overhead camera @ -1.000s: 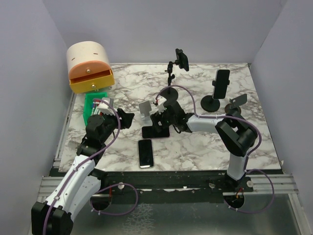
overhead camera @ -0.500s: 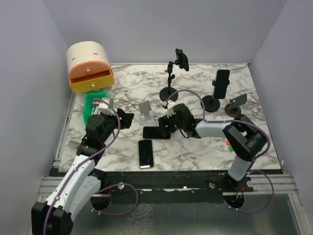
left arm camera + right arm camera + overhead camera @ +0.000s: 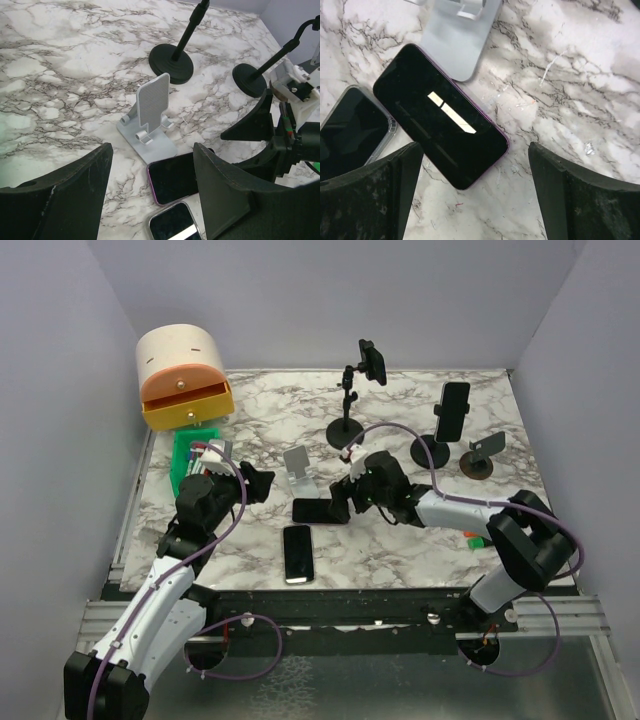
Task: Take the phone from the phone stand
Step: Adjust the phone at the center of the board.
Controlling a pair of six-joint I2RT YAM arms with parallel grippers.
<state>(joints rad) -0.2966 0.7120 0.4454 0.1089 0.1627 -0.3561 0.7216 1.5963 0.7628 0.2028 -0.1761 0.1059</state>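
Observation:
The phone [image 3: 320, 511] has a dark screen and purple edge. It lies flat on the marble table, just in front of the empty silver phone stand [image 3: 297, 464]. The right wrist view shows the phone [image 3: 440, 115] below the phone stand's base [image 3: 462, 45]. My right gripper [image 3: 345, 502] hovers open at the phone's right end, and nothing sits between its fingers [image 3: 476, 155]. My left gripper [image 3: 262, 483] hangs open to the left of the stand, holding nothing [image 3: 152, 150]. In the left wrist view the phone [image 3: 179, 177] rests beside the stand [image 3: 152, 107].
A second phone [image 3: 298, 552] lies flat nearer the front edge. Two more phones sit on black stands at the back [image 3: 373, 362] and back right [image 3: 453, 410], beside a small stand [image 3: 487, 448]. An orange drawer box [image 3: 183, 375] and green bin [image 3: 188, 455] stand at left.
My right gripper has drawn back to the right off the purple-edged phone and opened wider. The phone stays flat on the table. The left arm has not moved.

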